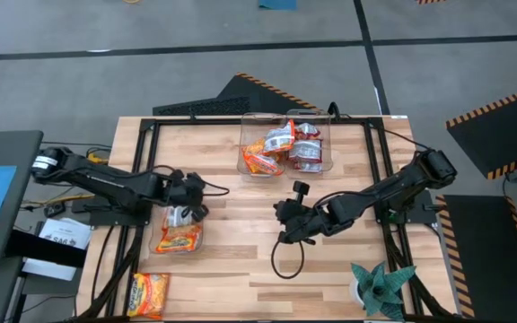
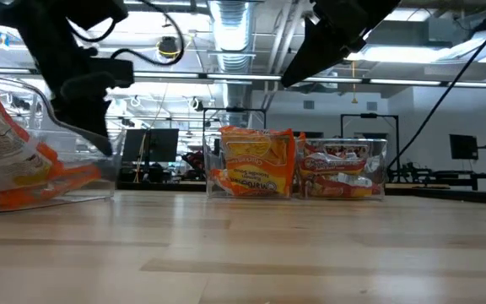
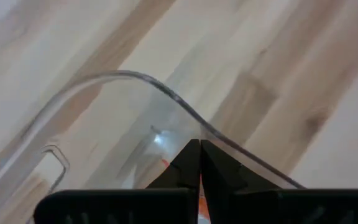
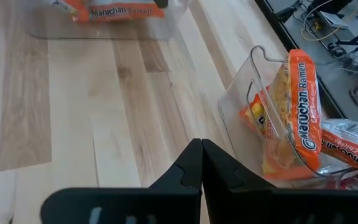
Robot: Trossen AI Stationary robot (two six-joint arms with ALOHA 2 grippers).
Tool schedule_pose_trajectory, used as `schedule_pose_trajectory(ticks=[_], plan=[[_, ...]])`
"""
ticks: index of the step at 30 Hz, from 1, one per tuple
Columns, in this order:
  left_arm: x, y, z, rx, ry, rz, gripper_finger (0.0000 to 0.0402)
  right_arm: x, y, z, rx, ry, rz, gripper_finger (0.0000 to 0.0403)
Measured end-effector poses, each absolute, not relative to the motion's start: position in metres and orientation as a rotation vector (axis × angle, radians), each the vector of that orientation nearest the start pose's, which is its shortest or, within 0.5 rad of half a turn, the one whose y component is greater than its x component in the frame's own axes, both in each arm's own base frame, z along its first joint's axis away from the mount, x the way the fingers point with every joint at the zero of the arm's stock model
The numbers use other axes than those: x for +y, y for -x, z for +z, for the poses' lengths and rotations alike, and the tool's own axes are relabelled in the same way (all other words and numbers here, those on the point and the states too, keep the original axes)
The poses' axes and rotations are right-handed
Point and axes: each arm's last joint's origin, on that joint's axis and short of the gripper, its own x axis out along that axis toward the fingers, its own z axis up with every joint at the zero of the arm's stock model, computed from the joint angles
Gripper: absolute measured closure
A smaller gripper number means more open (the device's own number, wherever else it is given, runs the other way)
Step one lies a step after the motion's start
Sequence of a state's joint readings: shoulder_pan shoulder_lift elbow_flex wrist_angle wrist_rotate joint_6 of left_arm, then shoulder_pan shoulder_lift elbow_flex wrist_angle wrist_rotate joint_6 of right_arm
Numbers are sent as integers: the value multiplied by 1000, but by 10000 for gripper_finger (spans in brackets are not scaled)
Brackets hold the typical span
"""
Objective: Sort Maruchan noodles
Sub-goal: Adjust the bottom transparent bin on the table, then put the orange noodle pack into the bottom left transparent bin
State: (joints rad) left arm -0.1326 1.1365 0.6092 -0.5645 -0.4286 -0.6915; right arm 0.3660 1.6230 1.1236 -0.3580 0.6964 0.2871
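the left gripper (image 3: 199, 163) has its jaws pressed together, empty, tips just above the rim of the near bin (image 1: 179, 235), which sits at the table's left side. in that bin lie two packets, partly under the gripper in the high view. the right gripper (image 4: 201, 160) is likewise pressed together and holds nothing; it hangs over bare wood near the table's (image 1: 240, 260) middle, right of the near bin and in front of the two far bins, apart from all three.

the noodles sit in four places. two far bins stand side by side at the back edge: orange packs (image 2: 251, 165) in one, white-and-red packs (image 2: 340, 169) in the other, some standing on edge against the clear wall. two packets are in the near bin. another orange one (image 1: 148, 294) lies loose at the table's front left corner, well apart from both grippers.

these packets look light, with a slick crinkly film over a stiff brittle noodle block. a hard squeeze across the flat face could crack the block, and the film may slide between the fingers. the safer hold is probably across the short width of the block, or on an upright edge where one stands free in the far bins. sorting looks only partly done, since one orange packet still lies loose.

a teal plant (image 1: 382, 285) stands at the front right corner, out of the way.
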Motion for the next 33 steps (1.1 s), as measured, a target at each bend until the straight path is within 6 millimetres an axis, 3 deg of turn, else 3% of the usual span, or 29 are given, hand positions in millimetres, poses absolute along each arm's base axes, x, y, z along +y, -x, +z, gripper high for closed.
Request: schedule_pose_trajectory(ticks=[9, 13, 16, 21, 24, 28, 33], plan=[[-9, -220, 191, 739, 204, 559, 401, 103, -321, 234, 684, 163, -410, 378], [-10, -217, 210, 722, 146, 569, 401, 103, -321, 234, 686, 165, -411, 377], [-21, -209, 230, 696, 140, 523, 401, 103, -321, 234, 686, 164, -410, 377], [-52, -189, 256, 665, 195, 300, 401, 103, -321, 234, 686, 163, -411, 377], [-76, -175, 265, 760, 292, 95, 401, 103, -321, 234, 687, 163, -412, 377], [-119, -160, 272, 879, 358, -104, 401, 103, -321, 235, 685, 161, -412, 377], [-186, -147, 271, 1036, 327, -300, 401, 103, -321, 235, 683, 161, -412, 377]])
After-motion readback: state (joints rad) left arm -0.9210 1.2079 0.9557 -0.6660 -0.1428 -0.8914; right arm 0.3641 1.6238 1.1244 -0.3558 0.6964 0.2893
